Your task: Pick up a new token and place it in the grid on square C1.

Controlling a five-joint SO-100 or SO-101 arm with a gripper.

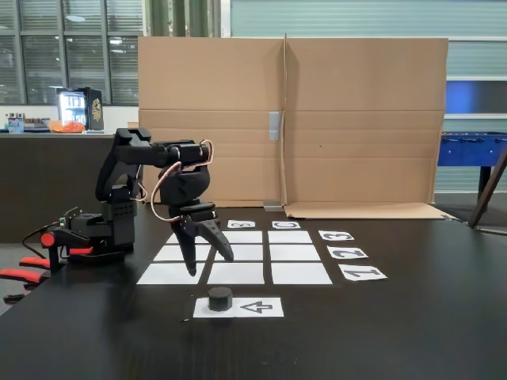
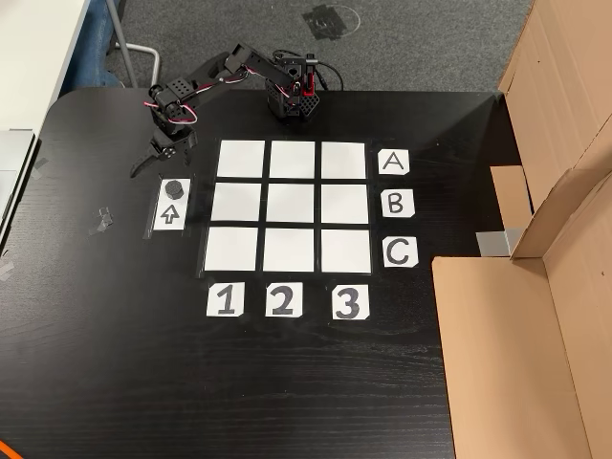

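End effector [image 1: 207,265] jaws spread apart, holding nothing, hanging above the counter [image 1: 412,332] just behind the token [image 1: 219,298]. Token sits on the arrow sheet [image 2: 171,204], beside the grid [image 2: 290,207]. Square C1 [image 2: 231,249] is bare, next to the arrow sheet.

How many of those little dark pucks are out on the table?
1. The puck sits on the end of the arrow sheet nearest the robot's open gripper, left of the grid in the top-down view. None sits on the grid squares.
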